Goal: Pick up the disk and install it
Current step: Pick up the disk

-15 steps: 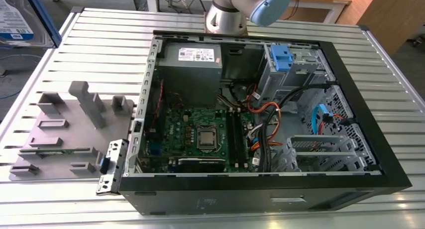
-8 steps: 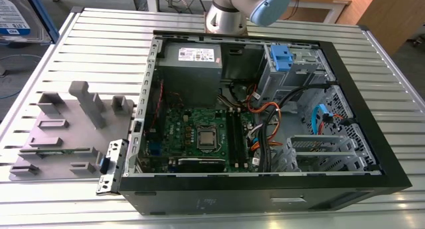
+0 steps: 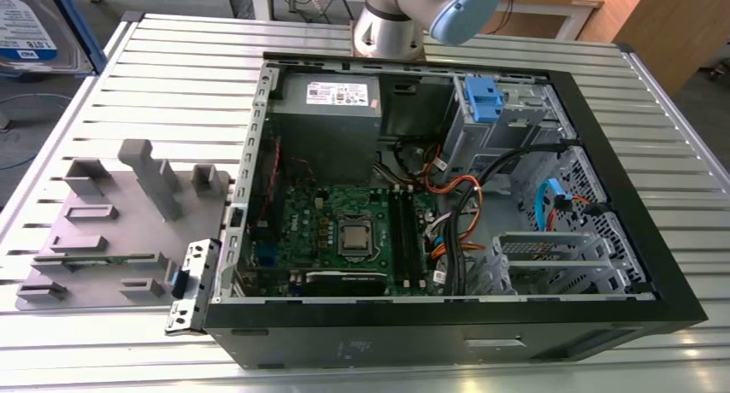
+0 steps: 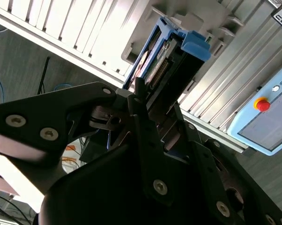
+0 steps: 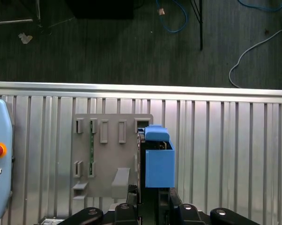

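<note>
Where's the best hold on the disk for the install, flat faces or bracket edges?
The two broad flat faces, near one end, coming in end-on, as the gripper has the disk now. Those faces give parallel surfaces to clamp, and the blue bracket along the edges is left free, which I'd judge safer.

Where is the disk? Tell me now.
In both wrist views, the hand holds the disk above the grey rack's edge on the slatted table.

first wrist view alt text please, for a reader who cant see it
The tool holds the blue-bracketed disk over a grey slotted plate on a ribbed metal table. Dark floor with loose cables lies beyond.
</note>
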Motion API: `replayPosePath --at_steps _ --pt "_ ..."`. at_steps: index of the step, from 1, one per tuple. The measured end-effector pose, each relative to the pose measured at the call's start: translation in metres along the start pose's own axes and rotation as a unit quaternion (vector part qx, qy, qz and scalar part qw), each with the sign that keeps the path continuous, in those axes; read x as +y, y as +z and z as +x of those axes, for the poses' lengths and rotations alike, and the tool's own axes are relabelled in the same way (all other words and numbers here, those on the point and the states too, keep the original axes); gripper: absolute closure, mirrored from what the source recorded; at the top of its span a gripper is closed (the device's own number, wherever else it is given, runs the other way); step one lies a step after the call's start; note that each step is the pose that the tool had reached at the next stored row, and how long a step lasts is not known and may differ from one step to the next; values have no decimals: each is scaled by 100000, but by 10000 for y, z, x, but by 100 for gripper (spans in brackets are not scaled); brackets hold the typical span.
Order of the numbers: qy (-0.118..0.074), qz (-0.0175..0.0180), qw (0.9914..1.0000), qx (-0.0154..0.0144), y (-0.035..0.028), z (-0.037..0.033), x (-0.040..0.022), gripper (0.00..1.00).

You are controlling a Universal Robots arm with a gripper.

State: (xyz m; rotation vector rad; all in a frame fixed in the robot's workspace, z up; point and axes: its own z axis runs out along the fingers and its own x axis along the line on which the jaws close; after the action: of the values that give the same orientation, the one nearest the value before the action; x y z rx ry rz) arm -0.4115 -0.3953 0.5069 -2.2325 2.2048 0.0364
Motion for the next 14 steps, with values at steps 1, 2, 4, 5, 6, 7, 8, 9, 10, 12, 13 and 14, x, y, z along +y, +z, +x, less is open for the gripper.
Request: replayPosePath --at_steps 1,2,4,5,6,7,8,9,10,12,13,14 --pt "-1 3 100000 -2 0 0 -20 65" --pt "0 2 100000 -2 0 1 -44 65" --pt "1 5 100000 -4 -1 1 -92 65" --pt "-1 6 100000 -6 -1 2 -119 65" --pt "-1 3 100000 -2 -2 2 -146 65" --pt "1 4 100000 -4 -2 2 -172 65" --pt "2 6 100000 -6 -2 3 -199 65" --pt "2 8 100000 -8 -2 3 -224 65" --pt "2 8 100000 -7 -3 3 -251 65" --pt "3 2 100000 -2 -4 4 -306 65" --pt "2 2 100000 -2 -4 4 -336 65" --pt "0 3 100000 -5 -5 5 -366 65"
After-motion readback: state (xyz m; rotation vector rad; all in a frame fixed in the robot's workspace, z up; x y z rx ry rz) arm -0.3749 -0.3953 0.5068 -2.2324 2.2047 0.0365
